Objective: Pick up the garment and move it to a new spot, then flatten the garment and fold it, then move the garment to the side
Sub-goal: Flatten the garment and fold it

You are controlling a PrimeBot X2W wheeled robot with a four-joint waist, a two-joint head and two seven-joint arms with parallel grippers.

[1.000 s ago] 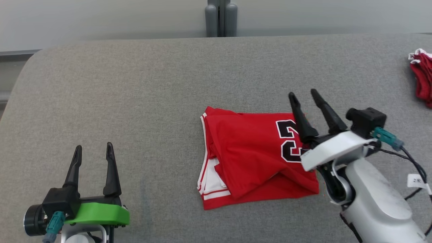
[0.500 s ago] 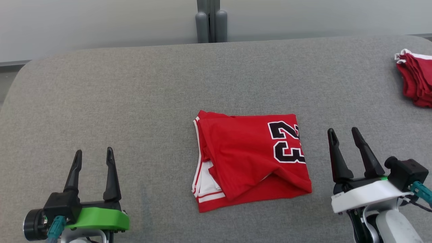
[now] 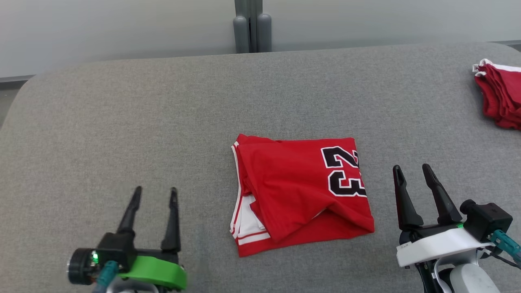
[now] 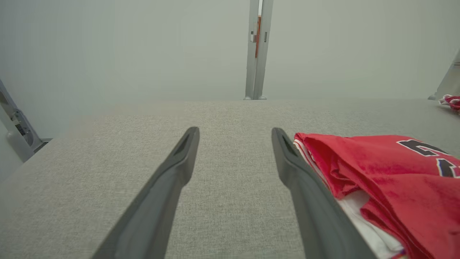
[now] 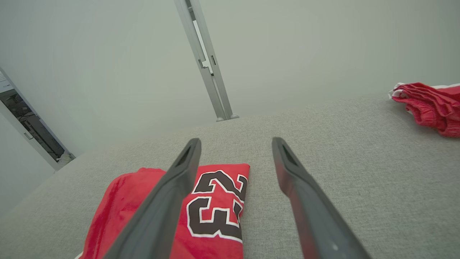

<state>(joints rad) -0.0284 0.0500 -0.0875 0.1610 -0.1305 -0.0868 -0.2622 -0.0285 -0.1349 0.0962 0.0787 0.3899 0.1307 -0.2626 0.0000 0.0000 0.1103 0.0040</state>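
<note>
The garment is a red jersey with white trim and a black "23", lying folded into a rough square at the middle of the grey table. It also shows at the right of the left wrist view, garment, and at the lower left of the right wrist view, garment. My left gripper stands open at the lower left, apart from the garment, nothing between its fingers. My right gripper is open too, just right of the garment's right edge, holding nothing.
A second heap of red cloth with white trim lies at the table's far right edge, also seen as red cloth. A grey post stands behind the table's back edge. The table's left corner is rounded.
My right gripper has drawn back off the garment to its right side and down. My left gripper has moved right, nearer the garment. The camera shifted; the garment lies as it was.
</note>
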